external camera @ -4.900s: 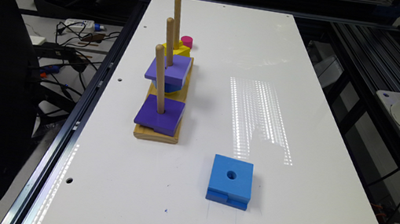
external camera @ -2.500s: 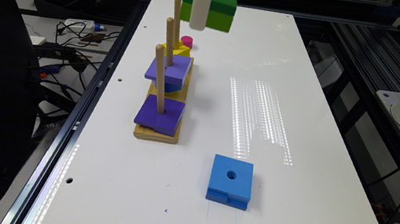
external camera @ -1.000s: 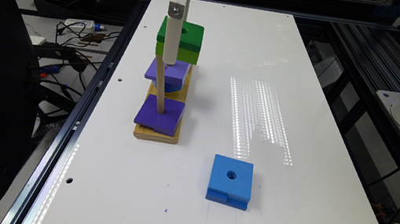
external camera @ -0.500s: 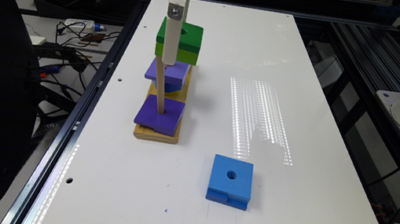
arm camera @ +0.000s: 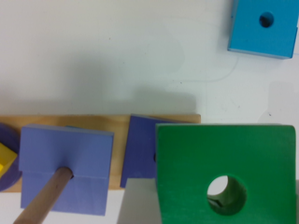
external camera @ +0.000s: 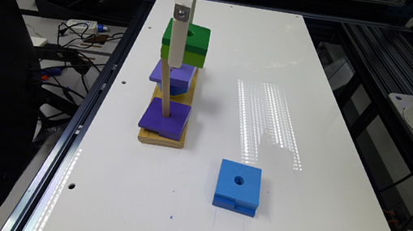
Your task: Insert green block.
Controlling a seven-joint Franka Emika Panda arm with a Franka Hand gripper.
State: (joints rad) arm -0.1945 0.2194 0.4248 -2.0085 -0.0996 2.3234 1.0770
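The green block (external camera: 194, 44), dark green over lime with a round centre hole, hangs level above the wooden peg stand (external camera: 162, 139). My gripper (external camera: 183, 48) is shut on it, one white finger crossing its front face. In the wrist view the green block (arm camera: 224, 158) is large, with my gripper (arm camera: 210, 205) closed on its sides. Something pale shows through its hole; I cannot tell whether it is a peg tip. The nearest peg (external camera: 165, 89) rises from a purple block (external camera: 164, 121), and its top is hidden behind the finger and the green block.
A second purple block (external camera: 173, 74) sits on the stand's middle peg (arm camera: 44, 198), over a blue piece. A blue square block (external camera: 238, 186) with a hole lies on the white table (external camera: 314, 107), toward the exterior view's right. The table's edge rail runs along the exterior view's left.
My gripper came in from the far end with the green block and lowered it over the peg stand. Over the last second it has barely moved.
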